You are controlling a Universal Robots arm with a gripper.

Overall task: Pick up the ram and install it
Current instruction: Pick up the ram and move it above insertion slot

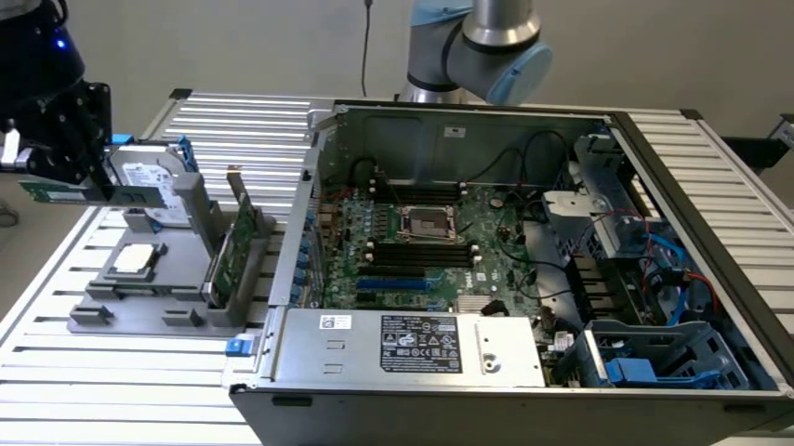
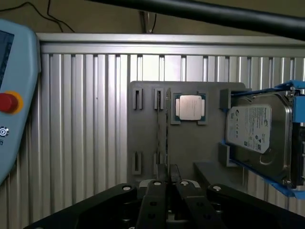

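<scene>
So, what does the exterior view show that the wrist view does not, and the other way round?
Exterior view: the open computer case with its motherboard, the expansion card standing in the grey fixture, and the ram as a green stick gripped in the hand.
Wrist view: a light-blue control pendant with a red button.
Both: the hand, the grey fixture, the processor chip lying on it, the hard drive with blue rails, and the ribbed table.

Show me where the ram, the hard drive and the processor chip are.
ram (image 1: 50, 192), exterior view, green board's end.
hard drive (image 2: 255, 129), wrist view, white label.
processor chip (image 2: 189, 106), wrist view, metal lid.
</scene>
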